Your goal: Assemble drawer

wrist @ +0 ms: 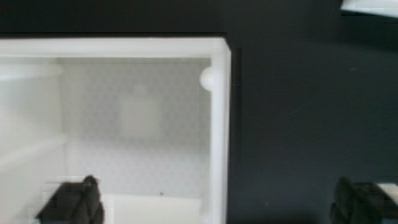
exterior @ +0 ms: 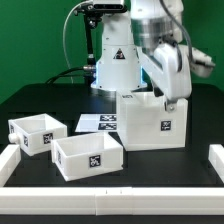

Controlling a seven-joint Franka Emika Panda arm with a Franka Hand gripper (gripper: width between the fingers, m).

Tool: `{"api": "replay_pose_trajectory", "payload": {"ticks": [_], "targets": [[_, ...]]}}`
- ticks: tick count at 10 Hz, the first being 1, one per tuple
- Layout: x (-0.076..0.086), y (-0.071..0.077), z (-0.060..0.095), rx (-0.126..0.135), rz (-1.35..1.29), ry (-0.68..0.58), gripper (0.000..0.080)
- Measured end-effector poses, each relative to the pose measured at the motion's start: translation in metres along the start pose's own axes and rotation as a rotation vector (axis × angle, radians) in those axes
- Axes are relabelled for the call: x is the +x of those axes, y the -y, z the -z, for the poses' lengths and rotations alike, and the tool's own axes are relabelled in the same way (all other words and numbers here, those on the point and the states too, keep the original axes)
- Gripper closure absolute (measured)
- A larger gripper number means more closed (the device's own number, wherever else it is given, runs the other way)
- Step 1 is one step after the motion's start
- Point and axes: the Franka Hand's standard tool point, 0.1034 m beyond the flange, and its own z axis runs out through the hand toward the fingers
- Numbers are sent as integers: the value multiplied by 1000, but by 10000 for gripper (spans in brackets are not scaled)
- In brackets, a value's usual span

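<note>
The pincer [wrist: 217, 200], fingers apart, straddles a wall of the drawer box [exterior: 140, 128], two drawers [exterior: 36, 133] [exterior: 88, 156] outside it.

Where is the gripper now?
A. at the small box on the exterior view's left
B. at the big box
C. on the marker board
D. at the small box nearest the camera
B: the gripper is at the big box, and the wrist view shows it open, astride one wall of that box.
</note>
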Motion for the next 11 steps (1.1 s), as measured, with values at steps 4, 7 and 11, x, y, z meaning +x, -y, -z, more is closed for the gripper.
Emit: {"api": "replay_pose_trajectory", "payload": {"ticks": [4,7,11], "targets": [[0,0,-2,0,92,3,150],[-8,9,10,40,606,-20,150],[-13,8,8,41,918,-49,150]]}}
